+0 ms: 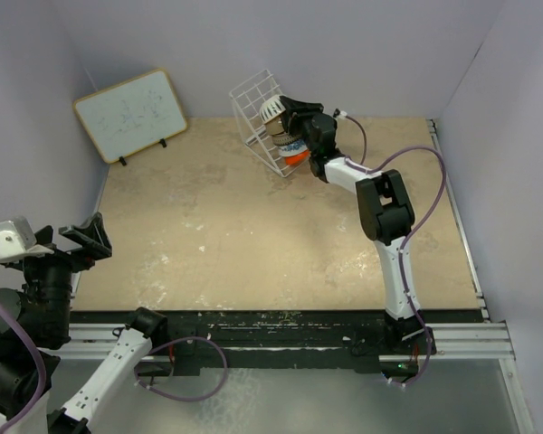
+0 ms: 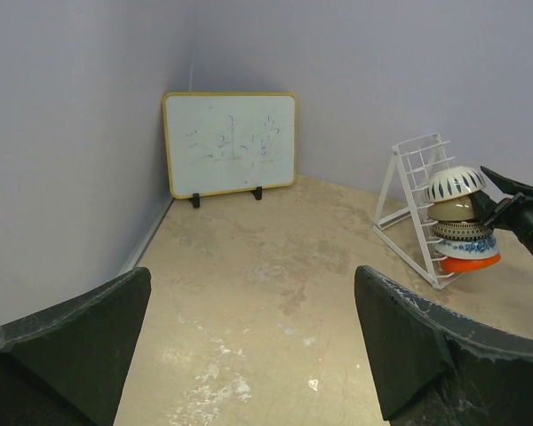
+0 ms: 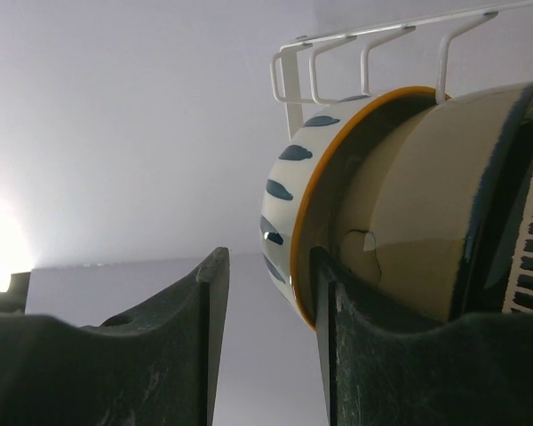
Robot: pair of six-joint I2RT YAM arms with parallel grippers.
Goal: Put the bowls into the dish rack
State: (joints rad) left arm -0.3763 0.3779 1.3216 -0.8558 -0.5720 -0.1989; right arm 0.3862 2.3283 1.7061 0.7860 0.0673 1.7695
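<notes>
The white wire dish rack (image 1: 252,101) stands tilted at the far middle of the table and also shows in the left wrist view (image 2: 415,173). Several bowls stand on edge in it: a white bowl with dark-blue dashes (image 2: 456,182) on top, a brown one (image 2: 451,209), patterned ones (image 2: 464,232), and an orange-red one (image 2: 471,264) lowest. My right gripper (image 1: 285,110) is open at the top bowl. In the right wrist view (image 3: 268,257) that bowl's orange-edged rim (image 3: 300,266) lies between the jaws, against the right finger (image 3: 346,337). My left gripper (image 1: 72,237) is open and empty at the near left.
A wood-framed whiteboard (image 1: 131,113) leans against the far-left wall, also in the left wrist view (image 2: 231,144). Walls close in the table on the left, back and right. The bare tabletop (image 1: 253,235) stretches between the arms and the rack.
</notes>
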